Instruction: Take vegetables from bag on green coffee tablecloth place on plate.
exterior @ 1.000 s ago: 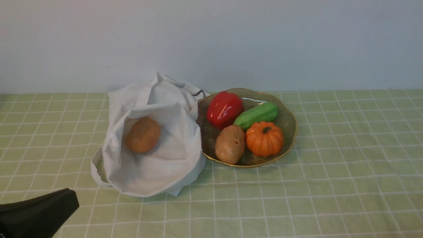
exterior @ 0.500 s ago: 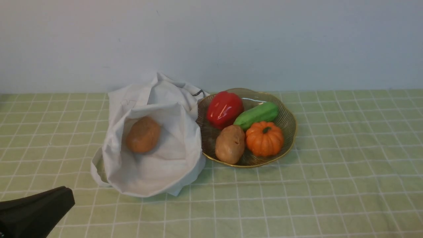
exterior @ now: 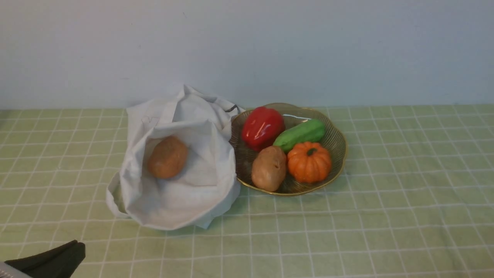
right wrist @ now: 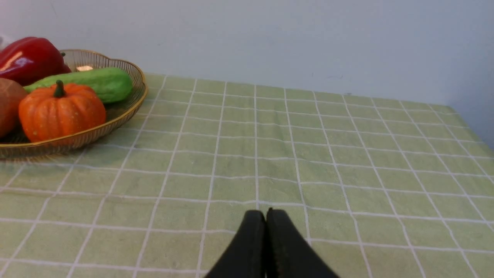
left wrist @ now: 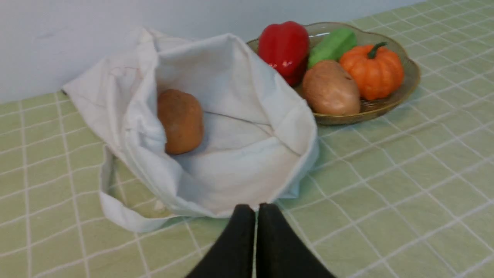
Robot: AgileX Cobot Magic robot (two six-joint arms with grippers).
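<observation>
Green cucumber (exterior: 300, 135) rests in the glass dish (exterior: 335, 170) beside the white bag (exterior: 193, 204); left fingers (left wrist: 243, 231) and right fingers (right wrist: 252, 235) are closed, empty.

plate (right wrist: 88, 137) cut off (edge of right wrist view)

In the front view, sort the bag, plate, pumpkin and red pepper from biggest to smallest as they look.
1. Bag
2. Plate
3. Pumpkin and red pepper: too alike to rank.
</observation>
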